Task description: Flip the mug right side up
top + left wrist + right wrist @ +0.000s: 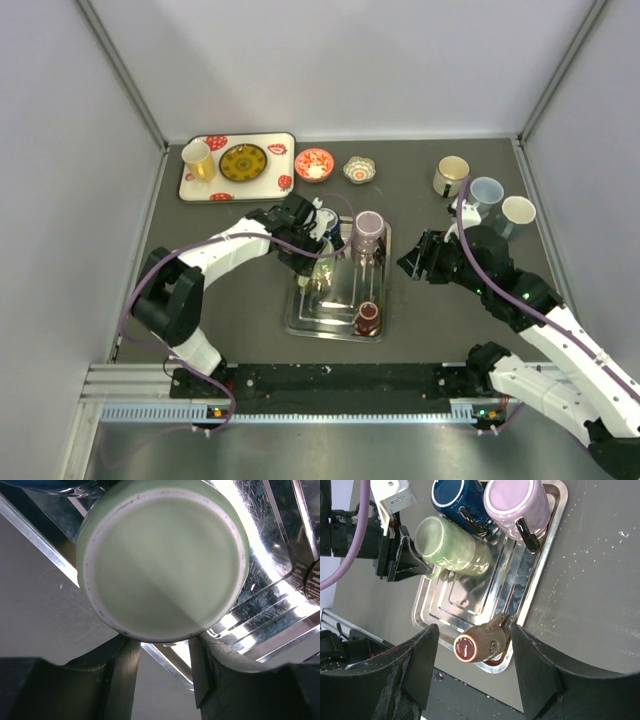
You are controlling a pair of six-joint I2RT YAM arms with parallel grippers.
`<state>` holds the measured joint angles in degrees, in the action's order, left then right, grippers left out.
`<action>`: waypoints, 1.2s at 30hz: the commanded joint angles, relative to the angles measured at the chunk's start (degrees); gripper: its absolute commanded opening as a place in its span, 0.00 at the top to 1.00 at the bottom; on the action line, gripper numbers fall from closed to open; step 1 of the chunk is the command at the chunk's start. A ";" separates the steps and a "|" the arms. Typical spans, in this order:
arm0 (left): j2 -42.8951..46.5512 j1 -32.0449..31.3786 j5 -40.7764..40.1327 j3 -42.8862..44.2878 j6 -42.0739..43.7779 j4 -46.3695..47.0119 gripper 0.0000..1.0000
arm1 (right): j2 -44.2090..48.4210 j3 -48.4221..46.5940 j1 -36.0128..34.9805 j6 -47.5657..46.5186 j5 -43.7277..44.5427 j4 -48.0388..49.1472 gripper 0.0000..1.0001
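Left gripper, fingers spread, only reaches the base edge of the sideways-lying pale green ceramic mug; so shallow a grip may slip. Right gripper is wide, empty.

Left wrist view: we see only the base of the green mug; its handle and rim lie hidden. The blue mug and brown mug are cut by the edges.
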<state>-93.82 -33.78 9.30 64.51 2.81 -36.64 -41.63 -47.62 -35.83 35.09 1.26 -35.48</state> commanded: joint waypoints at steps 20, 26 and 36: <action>11.35 -0.06 2.65 -4.56 -2.45 1.22 1.00 | 1.11 -0.90 -0.64 0.68 -0.99 2.44 0.40; 23.48 -1.29 1.95 -6.68 -4.91 -1.94 1.00 | 1.28 -0.90 -0.55 1.29 -3.45 3.23 0.40; 42.92 -1.29 11.95 -9.74 -21.42 17.00 1.00 | 4.18 1.73 -0.55 3.83 -22.15 13.32 0.40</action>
<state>-58.15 -34.94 13.26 56.36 -8.27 -38.94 -39.44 -47.09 -35.83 36.69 -9.65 -30.57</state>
